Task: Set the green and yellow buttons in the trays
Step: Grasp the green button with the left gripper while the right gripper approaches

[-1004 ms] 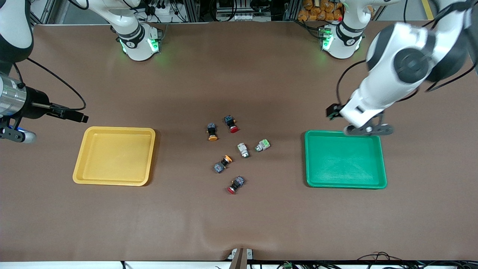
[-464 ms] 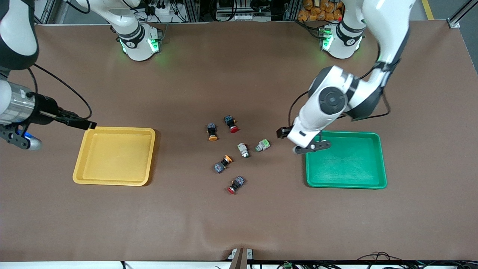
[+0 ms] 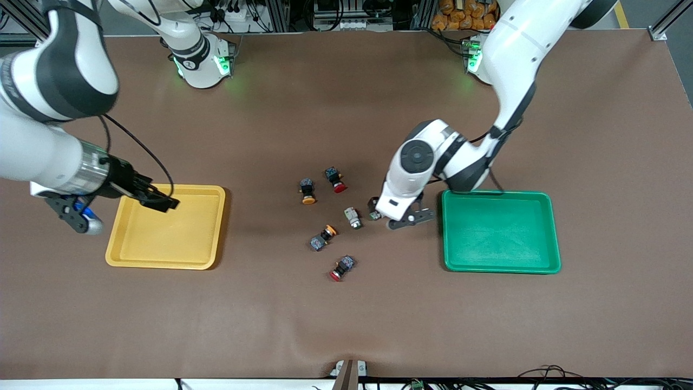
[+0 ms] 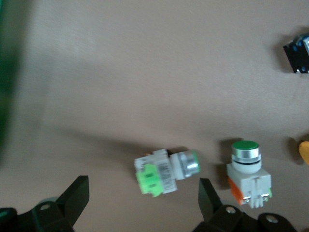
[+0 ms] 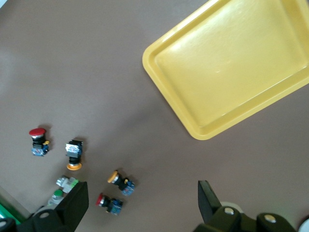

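Front view, nearest you: six buttons lie clustered mid-table between the yellow tray and the green tray, both holding nothing. Your left gripper, fingers spread and grasping nothing, hangs just over a green button lying on its side; the second green button sits beside it. Two yellow buttons lie loose nearby. Your right gripper, also spread and unladen, hovers over the yellow tray's outer edge.
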`<action>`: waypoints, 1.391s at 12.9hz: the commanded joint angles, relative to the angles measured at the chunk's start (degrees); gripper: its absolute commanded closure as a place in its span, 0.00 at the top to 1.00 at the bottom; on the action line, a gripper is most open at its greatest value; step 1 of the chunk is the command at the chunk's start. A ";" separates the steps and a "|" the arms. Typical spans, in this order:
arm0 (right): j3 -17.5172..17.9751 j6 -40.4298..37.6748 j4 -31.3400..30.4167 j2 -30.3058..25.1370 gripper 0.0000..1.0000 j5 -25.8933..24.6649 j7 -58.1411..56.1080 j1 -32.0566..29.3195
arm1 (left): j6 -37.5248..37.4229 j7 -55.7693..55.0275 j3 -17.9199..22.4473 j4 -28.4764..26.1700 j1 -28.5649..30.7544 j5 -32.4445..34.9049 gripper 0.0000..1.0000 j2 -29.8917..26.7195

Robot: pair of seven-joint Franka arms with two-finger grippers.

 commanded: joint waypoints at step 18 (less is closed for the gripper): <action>-0.05 31.61 3.47 25.52 1.00 6.61 29.53 19.71 | -7.29 -3.96 3.52 5.32 -1.05 5.13 0.00 0.82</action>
